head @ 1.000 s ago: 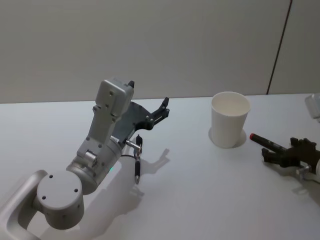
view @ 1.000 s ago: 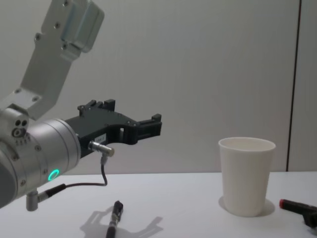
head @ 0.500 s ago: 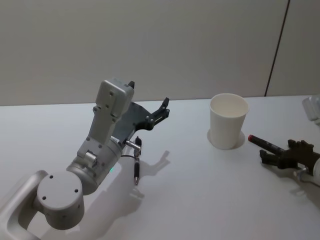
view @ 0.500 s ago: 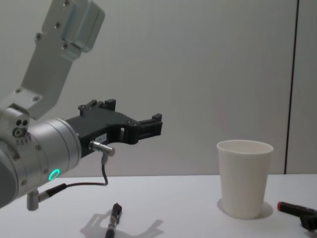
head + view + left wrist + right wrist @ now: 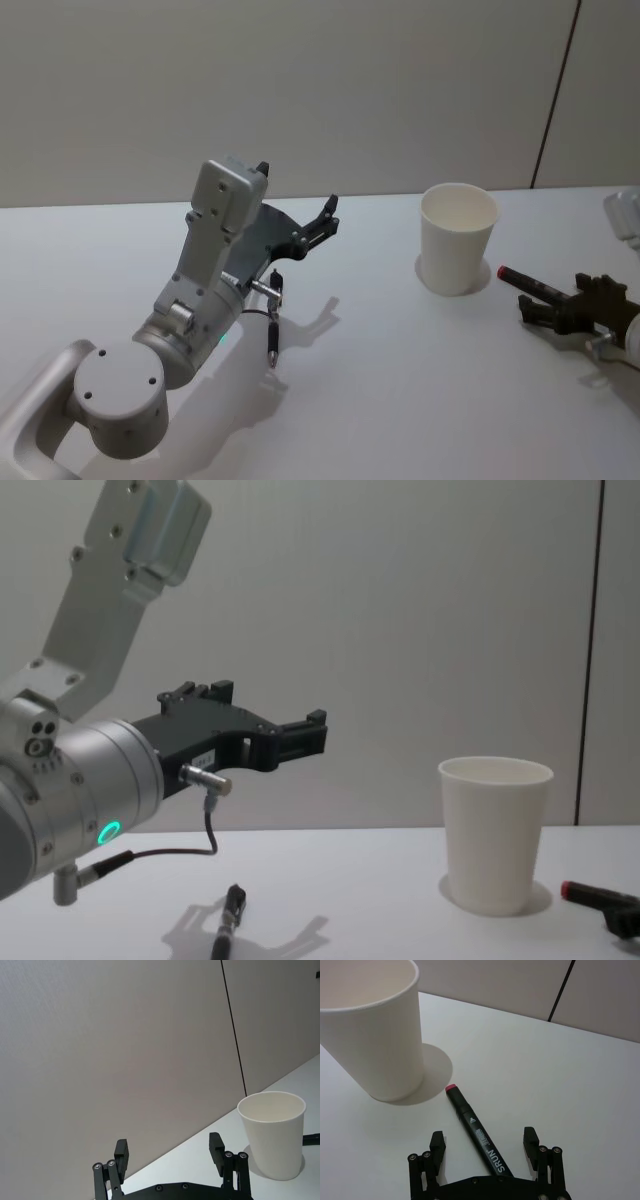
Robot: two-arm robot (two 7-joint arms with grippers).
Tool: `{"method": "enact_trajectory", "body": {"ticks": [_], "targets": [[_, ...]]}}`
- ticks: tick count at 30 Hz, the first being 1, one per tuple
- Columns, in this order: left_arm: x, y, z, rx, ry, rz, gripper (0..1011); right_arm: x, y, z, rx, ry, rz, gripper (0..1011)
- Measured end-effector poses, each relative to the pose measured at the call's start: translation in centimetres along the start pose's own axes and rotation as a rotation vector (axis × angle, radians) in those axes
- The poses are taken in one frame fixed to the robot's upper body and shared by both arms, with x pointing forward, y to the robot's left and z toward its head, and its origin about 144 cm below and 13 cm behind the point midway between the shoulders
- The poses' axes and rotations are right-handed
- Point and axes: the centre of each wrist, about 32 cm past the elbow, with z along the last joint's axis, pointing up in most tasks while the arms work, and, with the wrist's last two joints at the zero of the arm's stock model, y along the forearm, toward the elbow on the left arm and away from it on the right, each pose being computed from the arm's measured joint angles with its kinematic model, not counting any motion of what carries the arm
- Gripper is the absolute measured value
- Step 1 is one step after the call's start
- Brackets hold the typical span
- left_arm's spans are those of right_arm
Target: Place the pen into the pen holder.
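The pen point(image 5: 475, 1130) is a black marker with a red end, lying flat on the white table just right of the pen holder point(image 5: 459, 238), a plain white paper cup standing upright. My right gripper point(image 5: 483, 1136) is low over the table, open, with one finger on each side of the marker's rear half and neither touching it. The head view has this gripper point(image 5: 550, 300) at the right edge, with the pen point(image 5: 522, 280) pointing toward the cup. My left gripper point(image 5: 322, 222) is held raised in the air at centre left, open and empty.
A thin dark pen-like object point(image 5: 273, 345) lies on the table below the left arm, also visible from the chest point(image 5: 228, 920). The left arm's big silver joints point(image 5: 120, 390) occupy the near left. A pale wall rises behind the table.
My right gripper has edged slightly forward along the marker. The left arm, the cup and the marker have stayed in place.
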Motion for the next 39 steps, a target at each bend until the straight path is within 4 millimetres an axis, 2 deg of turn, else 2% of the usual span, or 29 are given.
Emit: {"method": "enact_trajectory", "body": {"ticks": [39], "targets": [[0.0, 0.0, 0.0, 0.0, 0.0, 0.0, 1001, -0.4, -1.3, 0.5, 0.016, -0.007, -0.052, 1001]]}}
